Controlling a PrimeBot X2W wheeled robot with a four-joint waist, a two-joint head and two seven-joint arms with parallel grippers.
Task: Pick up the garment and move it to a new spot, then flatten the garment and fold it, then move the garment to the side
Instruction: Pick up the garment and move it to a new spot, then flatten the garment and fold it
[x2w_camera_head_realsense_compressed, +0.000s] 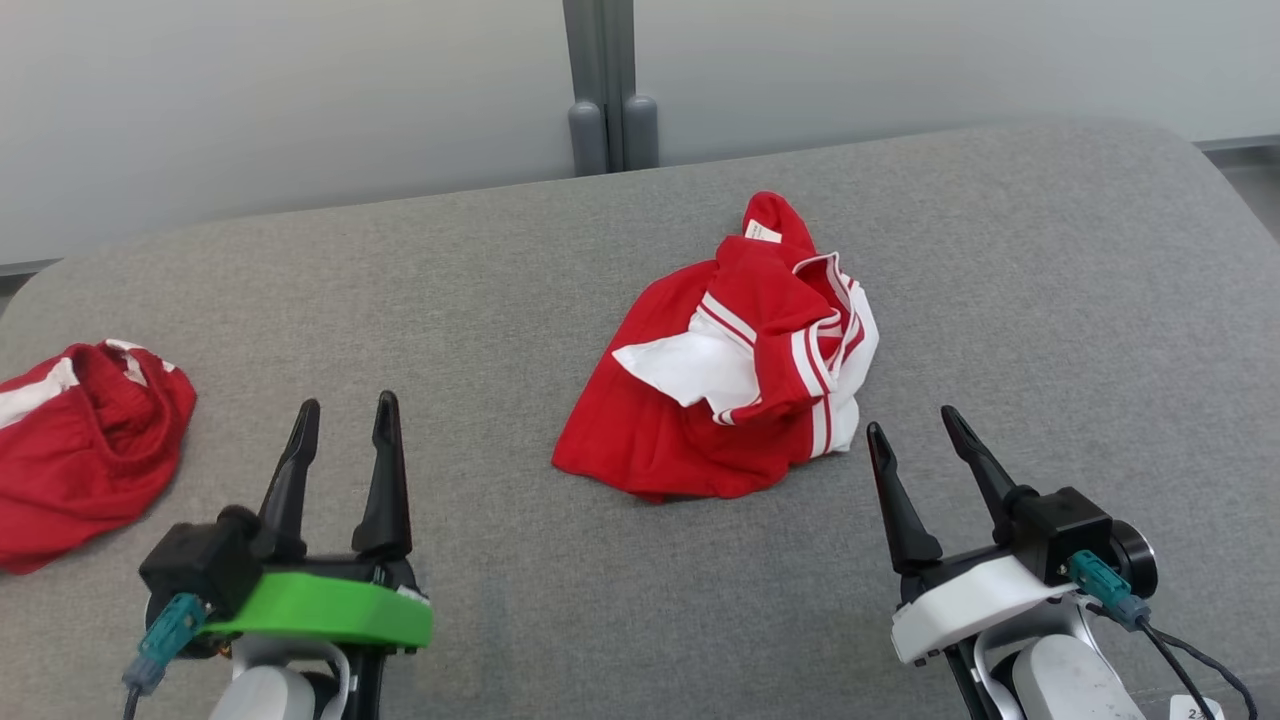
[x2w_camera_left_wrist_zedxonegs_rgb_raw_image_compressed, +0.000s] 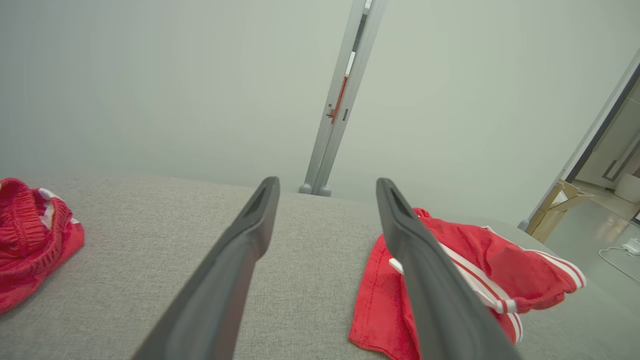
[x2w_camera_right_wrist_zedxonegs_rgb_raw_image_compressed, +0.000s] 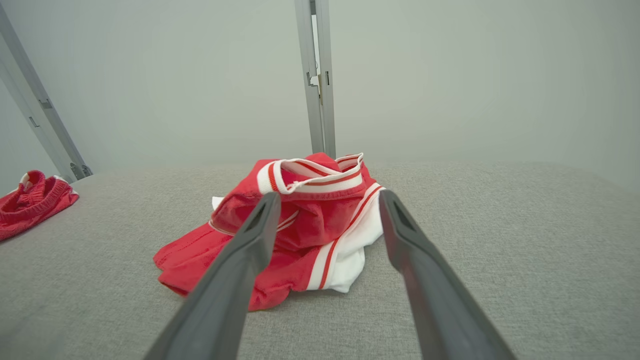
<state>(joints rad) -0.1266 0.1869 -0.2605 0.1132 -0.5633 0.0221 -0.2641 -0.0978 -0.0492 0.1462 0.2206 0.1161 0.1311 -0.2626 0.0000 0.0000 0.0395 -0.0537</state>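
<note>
Left gripper (x2w_camera_head_realsense_compressed: 347, 402) at lower left: jaws apart, nothing held. Right gripper (x2w_camera_head_realsense_compressed: 912, 420) at lower right: jaws apart, nothing held, tips near garment (x2w_camera_head_realsense_compressed: 720, 400). Garment is red with white trim, crumpled, mid grey cushion (x2w_camera_head_realsense_compressed: 500, 300). Second red cloth (x2w_camera_head_realsense_compressed: 80, 440) at left edge, well apart. Grey post (x2w_camera_head_realsense_compressed: 610, 80) behind

1. The garment (x2w_camera_head_realsense_compressed: 700, 445) is red, with white panels and red-and-white striped trim.
2. It lies crumpled in a loose heap, neither flattened nor folded, its layers bunched over one another.
3. A white panel (x2w_camera_head_realsense_compressed: 690, 365) shows near its middle, a striped band (x2w_camera_head_realsense_compressed: 822, 375) curls along its right side, and a small white label (x2w_camera_head_realsense_compressed: 763, 230) sits at its far tip.
4. It rests on the grey fabric surface (x2w_camera_head_realsense_compressed: 480, 290), a little right of the middle in the head view, its near red edge spread flat.
</note>
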